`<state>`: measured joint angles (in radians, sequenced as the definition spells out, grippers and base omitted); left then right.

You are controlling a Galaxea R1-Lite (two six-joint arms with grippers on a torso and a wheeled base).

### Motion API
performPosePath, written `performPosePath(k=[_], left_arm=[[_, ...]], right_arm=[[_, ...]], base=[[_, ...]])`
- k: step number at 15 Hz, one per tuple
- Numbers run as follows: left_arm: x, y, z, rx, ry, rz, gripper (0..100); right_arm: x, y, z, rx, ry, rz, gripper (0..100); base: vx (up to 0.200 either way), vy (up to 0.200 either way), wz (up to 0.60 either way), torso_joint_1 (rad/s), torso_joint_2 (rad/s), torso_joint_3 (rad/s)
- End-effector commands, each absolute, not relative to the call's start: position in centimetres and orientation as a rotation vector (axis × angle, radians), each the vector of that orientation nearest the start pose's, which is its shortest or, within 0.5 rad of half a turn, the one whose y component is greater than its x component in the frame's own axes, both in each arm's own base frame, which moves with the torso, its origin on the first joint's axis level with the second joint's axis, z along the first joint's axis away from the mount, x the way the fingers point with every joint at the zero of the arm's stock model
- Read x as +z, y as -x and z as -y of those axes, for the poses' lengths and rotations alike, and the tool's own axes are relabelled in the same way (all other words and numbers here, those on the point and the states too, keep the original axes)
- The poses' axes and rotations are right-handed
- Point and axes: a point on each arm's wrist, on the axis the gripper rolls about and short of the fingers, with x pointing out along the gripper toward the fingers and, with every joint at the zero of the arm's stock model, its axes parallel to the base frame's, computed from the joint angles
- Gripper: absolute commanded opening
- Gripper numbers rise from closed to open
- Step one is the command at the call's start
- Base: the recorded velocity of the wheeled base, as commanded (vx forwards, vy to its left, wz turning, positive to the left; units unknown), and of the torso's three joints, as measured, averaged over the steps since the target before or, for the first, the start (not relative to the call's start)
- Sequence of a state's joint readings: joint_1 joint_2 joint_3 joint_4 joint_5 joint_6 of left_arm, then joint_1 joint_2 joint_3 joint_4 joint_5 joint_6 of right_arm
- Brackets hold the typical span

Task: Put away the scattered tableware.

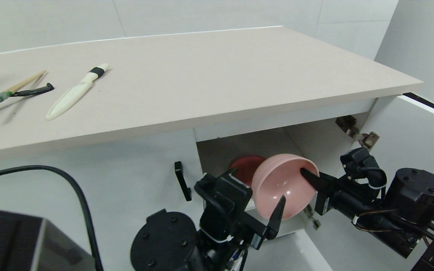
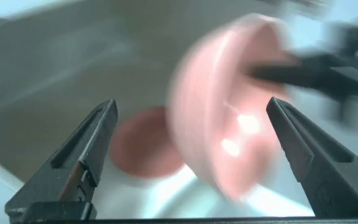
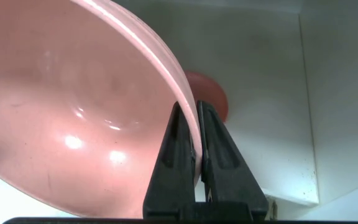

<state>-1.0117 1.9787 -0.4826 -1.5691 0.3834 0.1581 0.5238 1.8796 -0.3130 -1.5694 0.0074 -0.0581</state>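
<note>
Pink bowl [image 1: 283, 186], 1 item: rim clamped in right gripper [image 3: 189, 109], left gripper [image 2: 191, 104] spread wide nearby; advise slow, steady lowering beside red dish [image 1: 245, 167] inside cabinet [image 1: 232, 146].

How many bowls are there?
1: a pink bowl held by its rim in the right gripper, with a red dish inside the open cabinet behind it. More may be hidden.

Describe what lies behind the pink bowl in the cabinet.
A red dish sits behind the bowl, inside the cabinet. Only part of it shows; the bowl, held at its rim by the right gripper, covers the rest.
</note>
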Motion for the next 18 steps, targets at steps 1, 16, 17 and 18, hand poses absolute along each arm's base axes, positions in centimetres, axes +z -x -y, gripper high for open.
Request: performPosePath(k=[1,16,17,18], left_arm=[[13.1,-15.3,23.2,-0.688,-0.064,0.123,100],[18.4,-7.1,6.1,-1.016,-0.014,0.431,100],[19.0,-6.0,4.6,-0.926,-0.018,0.501,100],[19.3,-5.0,3.6,-0.867,-0.021,0.544,100]], right_arm=[[10.9,-23.3,-13.5,0.532,0.059,0.008,0],[8.5,-23.4,-12.0,0.488,-0.115,-0.157,0],[9.1,-23.5,-12.2,0.525,-0.195,-0.151,0],[9.3,-23.6,-12.3,0.564,-0.229,-0.156,0]], base=[[0.0,0.0,0.0,0.0,0.0,0.0],[0.0,0.0,0.0,0.0,0.0,0.0],[0.0,0.0,0.0,0.0,0.0,0.0],[0.0,0.0,0.0,0.0,0.0,0.0]])
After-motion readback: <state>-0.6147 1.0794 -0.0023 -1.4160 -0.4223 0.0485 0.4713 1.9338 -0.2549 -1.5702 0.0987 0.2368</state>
